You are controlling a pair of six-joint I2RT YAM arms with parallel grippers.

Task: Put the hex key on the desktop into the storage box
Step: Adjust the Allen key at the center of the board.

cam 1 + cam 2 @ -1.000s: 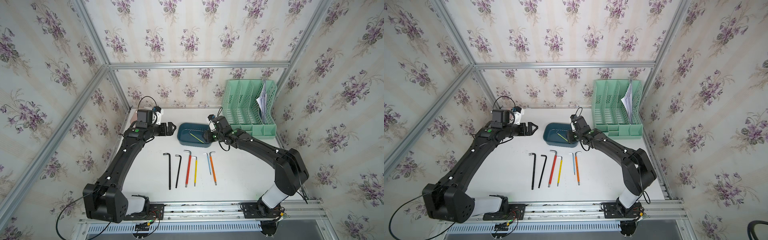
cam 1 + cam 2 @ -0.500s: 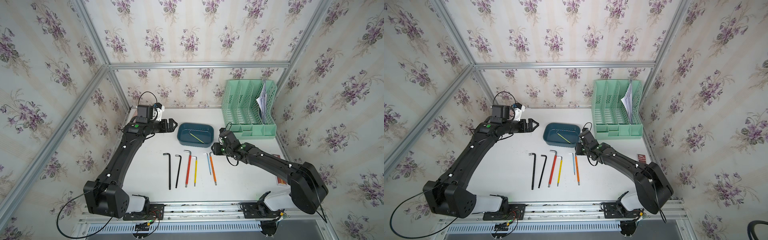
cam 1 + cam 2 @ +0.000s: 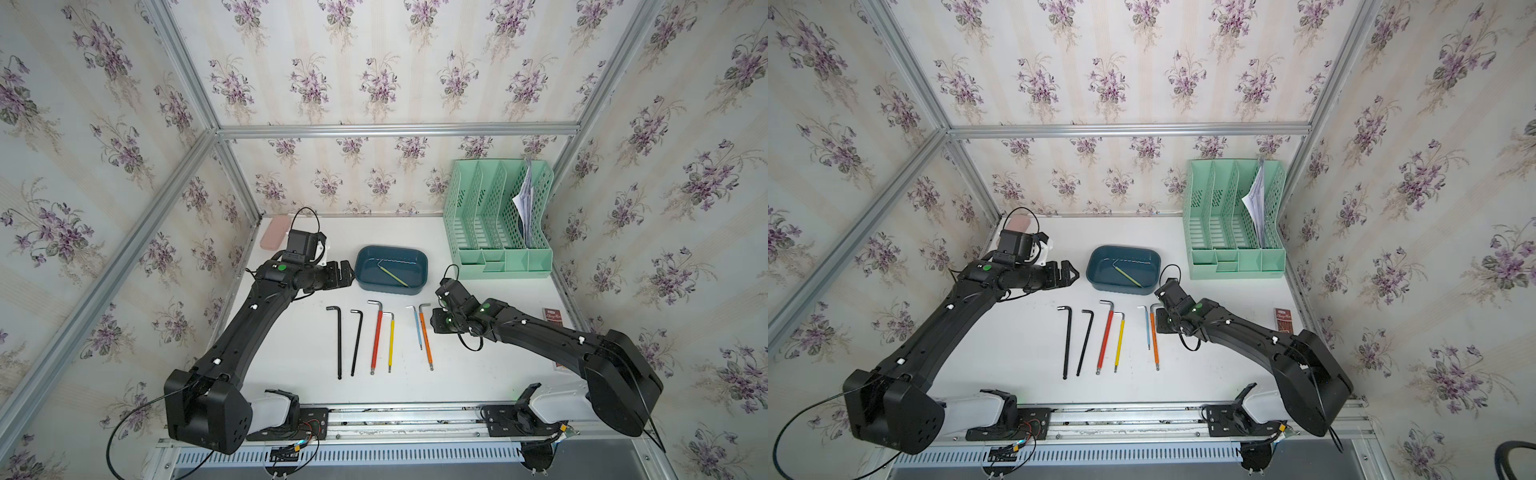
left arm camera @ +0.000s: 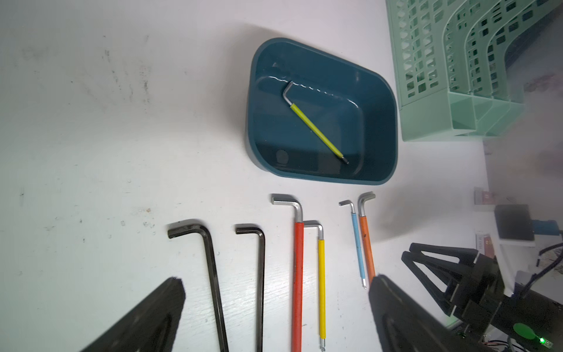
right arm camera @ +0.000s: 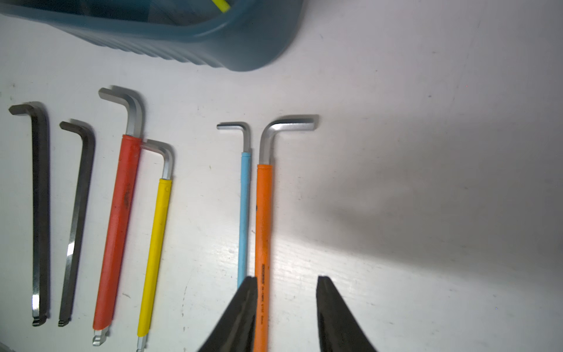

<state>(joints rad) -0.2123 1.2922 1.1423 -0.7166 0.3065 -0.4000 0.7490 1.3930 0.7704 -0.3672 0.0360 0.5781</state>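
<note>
Directly above the orange-sleeved L-shaped steel hex key point(image 5: 263, 228), the right arm's jaws: partly spread, pinching nothing, shaft below the tips and nearer one. Flat on the plain white surface point(image 3: 478, 374), long axis running from the front rail toward the shallow dark teal plastic storage box point(image 3: 386, 290), bent end boxward. Close alongside, a thinner blue-sleeved key point(image 5: 243, 213). Farther off, beside the box, the left arm's jaws, wide apart and empty. Small print on the orange sleeve and on a brown card point(image 3: 552, 318), too small to read.

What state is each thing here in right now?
Dark teal plastic storage box: holds one lime-green hex key.
Orange-sleeved hex key: flat on white desktop, ungripped.
Right gripper: part open, above orange key.
Left gripper: open, empty.
Mint-green perforated file rack: papers in one slot.
</note>
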